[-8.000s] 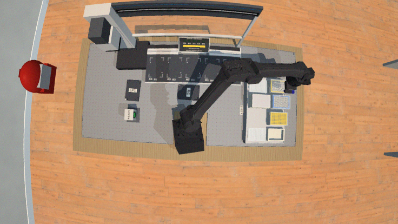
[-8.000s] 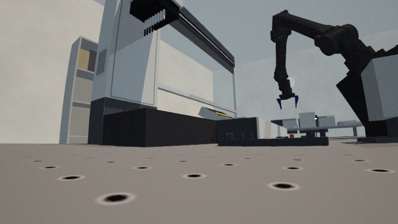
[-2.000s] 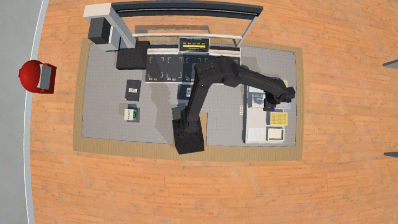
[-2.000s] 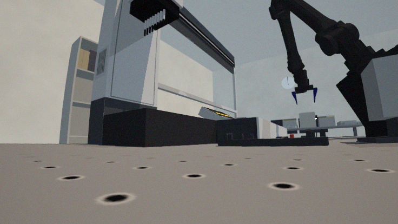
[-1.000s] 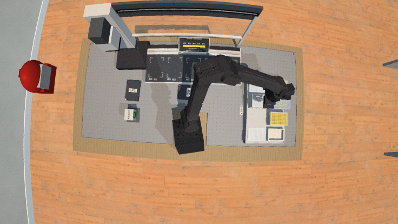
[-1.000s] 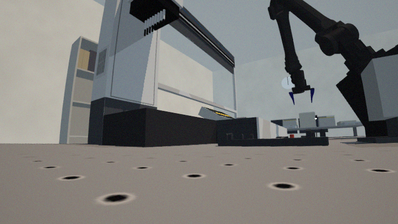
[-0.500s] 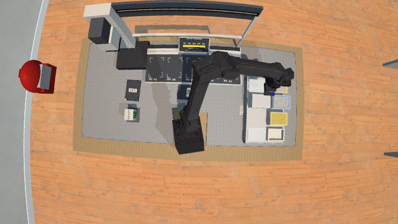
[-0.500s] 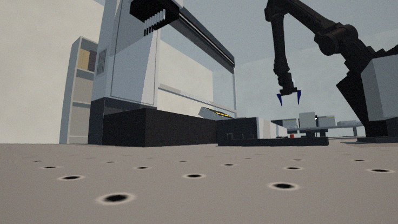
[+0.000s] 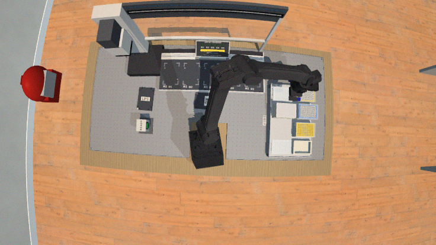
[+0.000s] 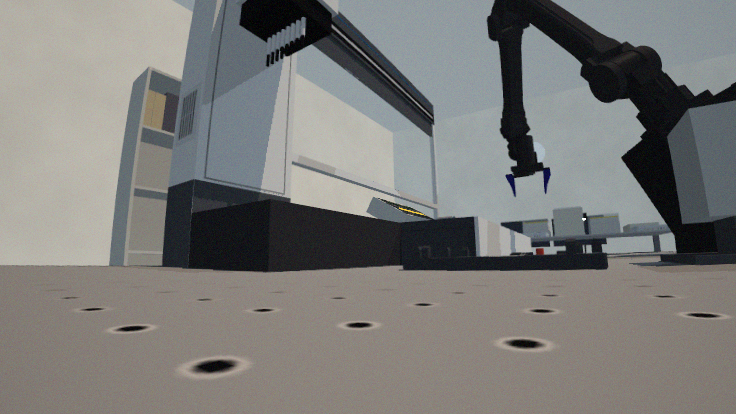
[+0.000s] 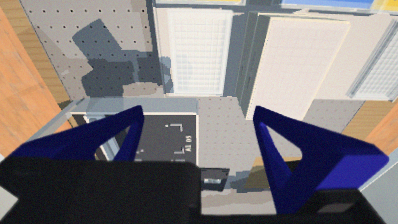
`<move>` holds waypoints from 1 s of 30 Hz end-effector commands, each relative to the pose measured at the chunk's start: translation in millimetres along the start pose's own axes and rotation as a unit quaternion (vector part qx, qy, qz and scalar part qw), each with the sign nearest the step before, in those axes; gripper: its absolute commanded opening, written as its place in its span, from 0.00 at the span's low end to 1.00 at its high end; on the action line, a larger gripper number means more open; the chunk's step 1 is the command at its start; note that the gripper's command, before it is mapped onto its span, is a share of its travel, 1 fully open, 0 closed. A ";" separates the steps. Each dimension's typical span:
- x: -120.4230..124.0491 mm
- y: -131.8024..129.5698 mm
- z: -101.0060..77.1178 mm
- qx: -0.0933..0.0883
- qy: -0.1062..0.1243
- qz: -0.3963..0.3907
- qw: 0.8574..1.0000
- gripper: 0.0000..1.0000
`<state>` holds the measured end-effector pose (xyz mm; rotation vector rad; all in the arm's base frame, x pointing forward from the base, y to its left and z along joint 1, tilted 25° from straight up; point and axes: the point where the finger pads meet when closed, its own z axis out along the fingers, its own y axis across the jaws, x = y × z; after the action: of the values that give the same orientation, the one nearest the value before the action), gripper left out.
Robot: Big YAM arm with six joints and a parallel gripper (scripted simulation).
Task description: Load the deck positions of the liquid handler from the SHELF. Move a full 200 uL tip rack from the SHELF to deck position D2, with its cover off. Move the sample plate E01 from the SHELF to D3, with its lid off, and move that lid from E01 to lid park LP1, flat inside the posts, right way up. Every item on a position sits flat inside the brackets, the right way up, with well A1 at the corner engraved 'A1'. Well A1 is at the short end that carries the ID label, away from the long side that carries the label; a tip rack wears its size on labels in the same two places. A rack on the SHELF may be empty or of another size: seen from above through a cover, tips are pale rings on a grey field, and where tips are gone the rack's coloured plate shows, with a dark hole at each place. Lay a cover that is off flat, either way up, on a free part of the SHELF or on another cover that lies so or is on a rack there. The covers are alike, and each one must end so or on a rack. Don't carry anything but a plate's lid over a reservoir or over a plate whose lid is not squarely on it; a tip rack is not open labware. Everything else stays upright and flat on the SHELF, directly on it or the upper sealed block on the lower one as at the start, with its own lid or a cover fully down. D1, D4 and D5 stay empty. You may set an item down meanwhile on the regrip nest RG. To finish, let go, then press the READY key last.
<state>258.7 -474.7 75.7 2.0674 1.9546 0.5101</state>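
Observation:
My gripper (image 9: 297, 97) (image 10: 528, 182) (image 11: 198, 111) is open and empty, high above the far end of the SHELF (image 9: 278, 129). Below it in the wrist view lie a lidded well plate (image 9: 280, 93) (image 11: 197, 52) and a white sealed block (image 9: 285, 110) (image 11: 300, 65). A blue-rimmed tip rack (image 9: 307, 110) shows pale rings on grey. A yellow-rimmed rack (image 9: 309, 96) beside the gripper also looks grey. A third rack (image 9: 305, 129) shows a plain yellow plate. Another well plate (image 9: 280, 147) lies at the near end. I cannot read any labels. Deck position D2 (image 9: 190, 74) and lid park LP1 (image 9: 145, 96) are bare.
A cream flat item (image 9: 301, 147) lies at the shelf's near right corner. The READY key (image 9: 143, 125) sits below LP1. The liquid handler's gantry (image 9: 204, 9) (image 10: 288, 25) spans the deck's back. My arm (image 9: 219, 91) crosses over D3, D4 and the regrip nest.

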 end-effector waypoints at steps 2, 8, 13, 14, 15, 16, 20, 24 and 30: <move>-15.4 8.8 -20.0 -0.009 -0.023 0.001 1.000 1.00; -15.3 8.7 -20.0 -0.009 -0.023 0.001 1.000 1.00; -15.3 8.7 -20.0 -0.009 -0.023 0.001 1.000 1.00; -15.3 8.7 -20.0 -0.009 -0.023 0.001 1.000 1.00; -15.3 8.7 -20.0 -0.009 -0.023 0.001 1.000 1.00; -15.3 8.7 -20.0 -0.009 -0.023 0.001 1.000 1.00; -15.3 8.7 -20.0 -0.009 -0.023 0.001 1.000 1.00; -24.6 12.4 -48.2 -0.015 -0.041 0.007 0.999 1.00; -23.3 12.3 -68.9 -0.015 -0.042 -0.004 0.999 1.00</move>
<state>246.8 -472.3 91.4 2.0967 1.9413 0.5181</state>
